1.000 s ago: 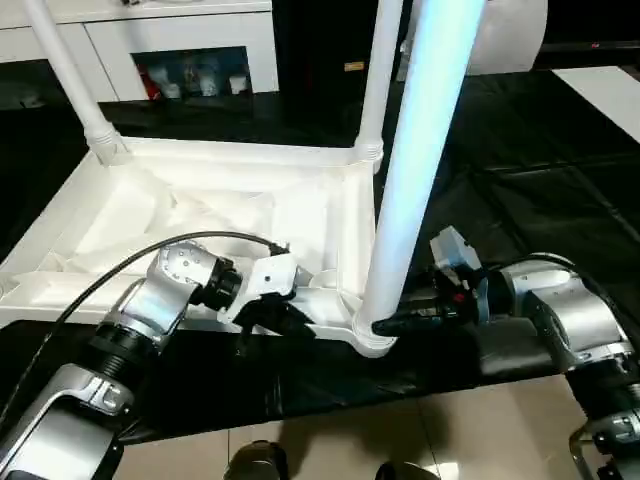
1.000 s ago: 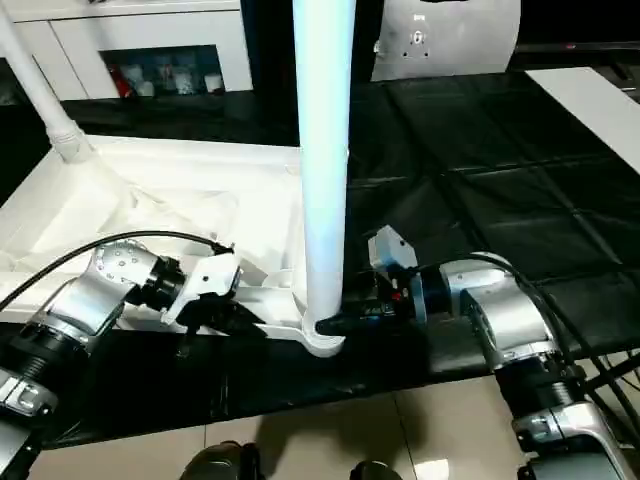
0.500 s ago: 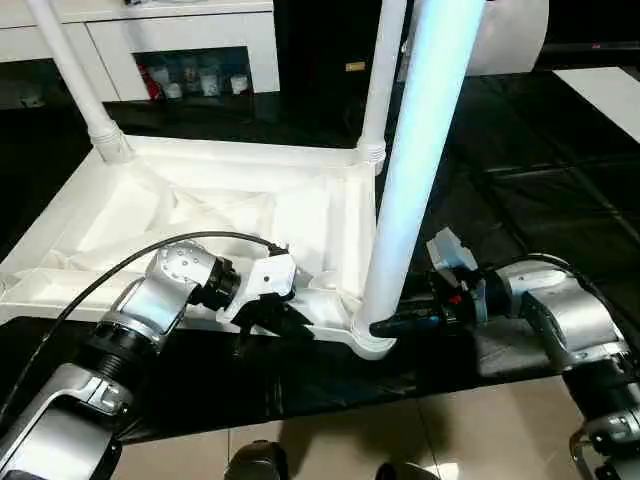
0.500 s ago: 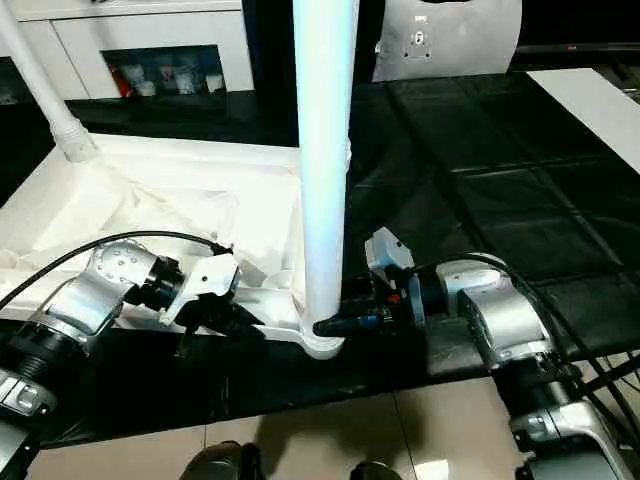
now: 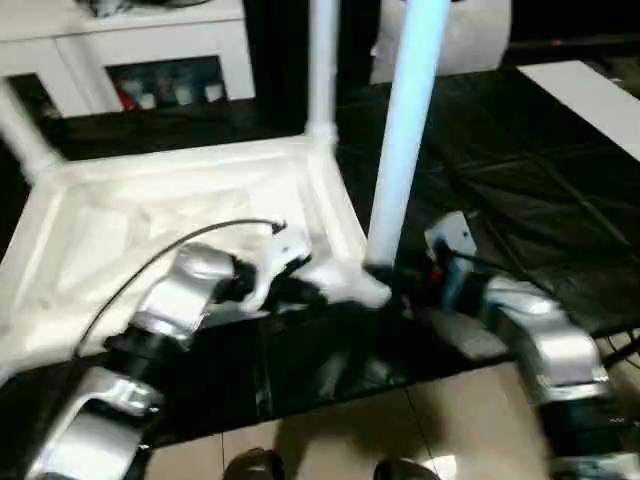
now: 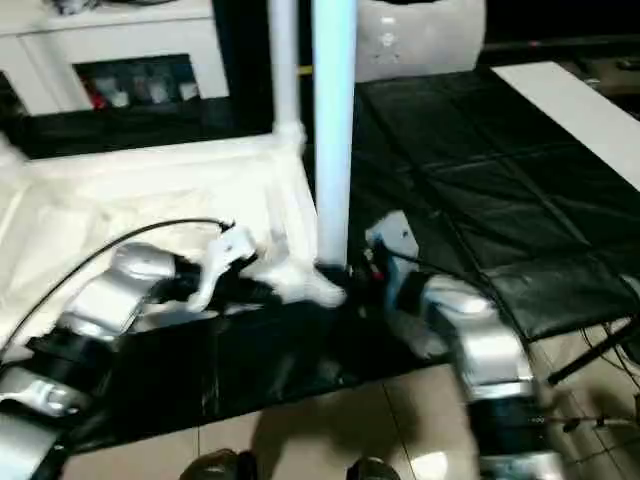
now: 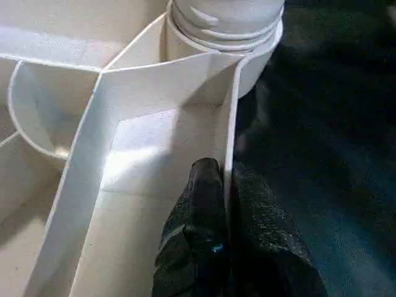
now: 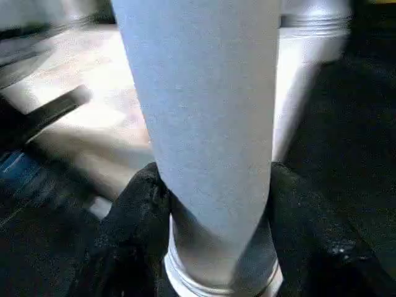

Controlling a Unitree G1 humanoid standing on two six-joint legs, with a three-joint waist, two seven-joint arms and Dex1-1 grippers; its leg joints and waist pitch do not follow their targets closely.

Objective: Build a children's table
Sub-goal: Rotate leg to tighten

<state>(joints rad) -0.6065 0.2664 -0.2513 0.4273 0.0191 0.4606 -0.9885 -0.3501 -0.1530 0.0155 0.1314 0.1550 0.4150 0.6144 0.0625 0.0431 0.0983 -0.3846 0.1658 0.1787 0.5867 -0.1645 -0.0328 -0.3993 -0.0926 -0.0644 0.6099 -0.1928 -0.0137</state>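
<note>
Tabletop (image 5: pixel 150 215) upside down on black mat (image 5: pixel 520 160), ribbed underside up. Seen rotated vs a sec ago: near corner w/ leg now higher up in head views, far legs shifted too. Whole pic also shifted, so part of that is camera; can't split the two.

Left: left gripper (image 7: pixel 224 210) pinched shut on thin rim wall of tabletop near the corner socket (image 7: pixel 229 31). Same grip as before, so likely steadying or dragging the top.

Centre: near leg (image 5: pixel 400 150) upright in its corner socket, two far legs (image 5: pixel 322 70) also standing.

Right: right gripper (image 8: pixel 213 204) clamped round base of near leg, fingers (image 8: pixel 133 213) on either side, touching. Probably seating leg or swinging the top via it.

Views: left wrist shows rim pinch plus threaded collar at socket, hidden from head views. Right wrist shows finger contact on leg; head views too smeared there. Fourth corner not readable, so can't tell how far along.
</note>
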